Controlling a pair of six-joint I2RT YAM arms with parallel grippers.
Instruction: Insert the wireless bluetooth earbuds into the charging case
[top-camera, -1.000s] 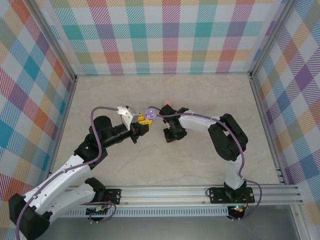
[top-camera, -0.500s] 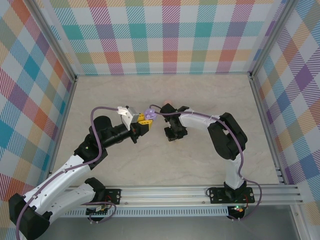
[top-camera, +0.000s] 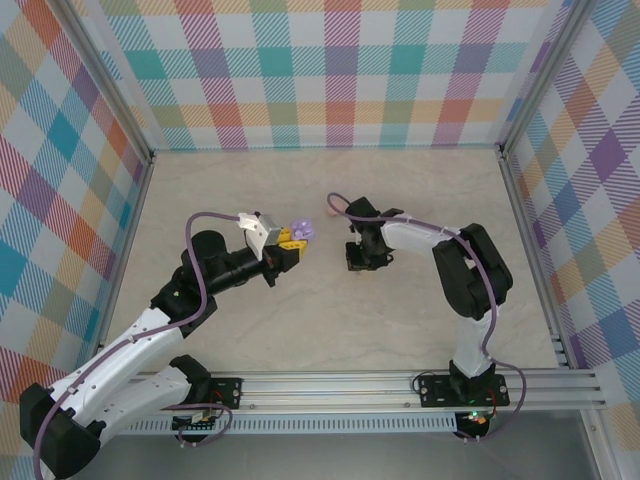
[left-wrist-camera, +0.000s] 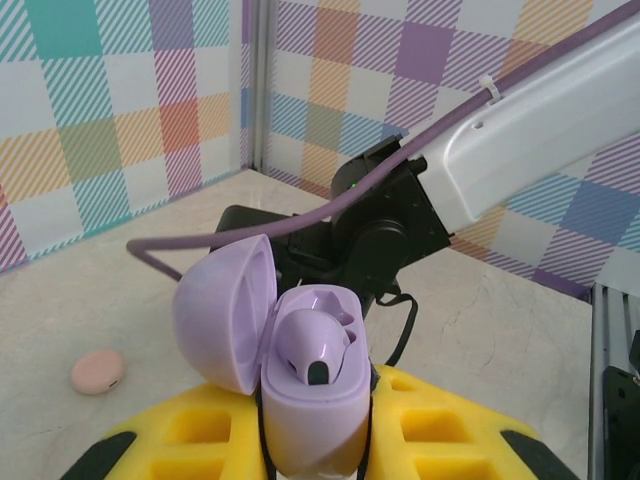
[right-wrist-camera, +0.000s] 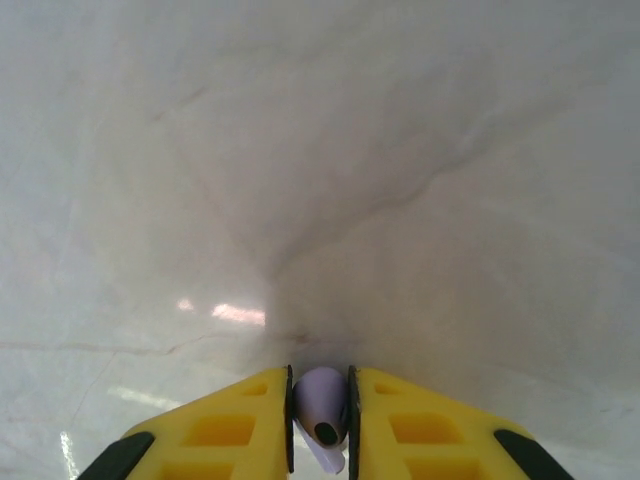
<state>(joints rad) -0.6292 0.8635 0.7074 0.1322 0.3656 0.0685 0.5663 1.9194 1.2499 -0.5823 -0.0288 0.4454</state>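
The right gripper (right-wrist-camera: 320, 392) pinched a small purple bud-shaped earbud (right-wrist-camera: 322, 408) between its yellow fingers (right-wrist-camera: 230, 420) over the pale marbled surface (right-wrist-camera: 300, 150), while the left gripper (top-camera: 290, 238) clamped a lilac plastic charging case (left-wrist-camera: 312, 410), lid hinged open, with a second purple earbud (left-wrist-camera: 312, 345) seated inside.

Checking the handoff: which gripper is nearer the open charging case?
Left. The left gripper clamps the charging case; the right gripper sits apart to its right, holding an earbud.
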